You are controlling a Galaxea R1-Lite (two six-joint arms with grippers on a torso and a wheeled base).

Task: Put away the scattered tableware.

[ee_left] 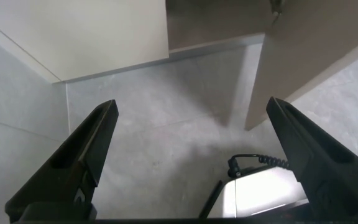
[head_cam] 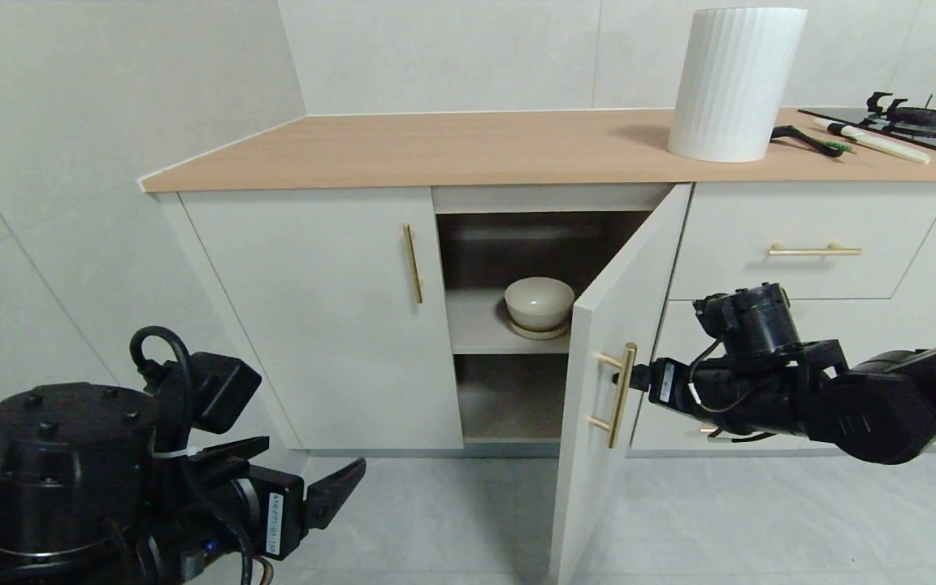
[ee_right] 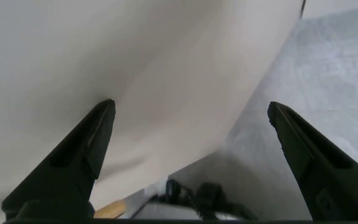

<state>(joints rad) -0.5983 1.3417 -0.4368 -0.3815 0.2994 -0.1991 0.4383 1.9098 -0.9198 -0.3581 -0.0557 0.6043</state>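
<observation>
Landmark: the open cabinet door [head_cam: 598, 455], swung out towards the robot, its hinges on the side farther from the robot.
Bowl [head_cam: 539, 302]: sits upright on the middle shelf [head_cam: 476, 325] behind the door, on what looks like a small plate; already stowed, by my reading.
Door handle [head_cam: 619, 394]: a gold bar on the door's outer face, near its free edge, long axis vertical.
Right gripper [head_cam: 629, 379]: on the outer side of the door, tips at the handle. I cannot tell whether they touch it. Its fingers [ee_right: 92, 143] are spread wide, holding nothing, with the door's pale panel just ahead.
Left gripper [head_cam: 314, 459]: low, well off to the door's inner side, over the floor [ee_left: 166, 124]; fingers [ee_left: 92, 143] spread, empty.
Key relation: the handle lies beside one finger of the right claw and crosswise to its reach, so the right arm is much the nearer.
Likely step: closing the door, swinging its free edge back towards the opening.
Counter above the door: a white ribbed vase [head_cam: 734, 81] and utensils [head_cam: 870, 140] beside the stove [head_cam: 923, 118].
</observation>
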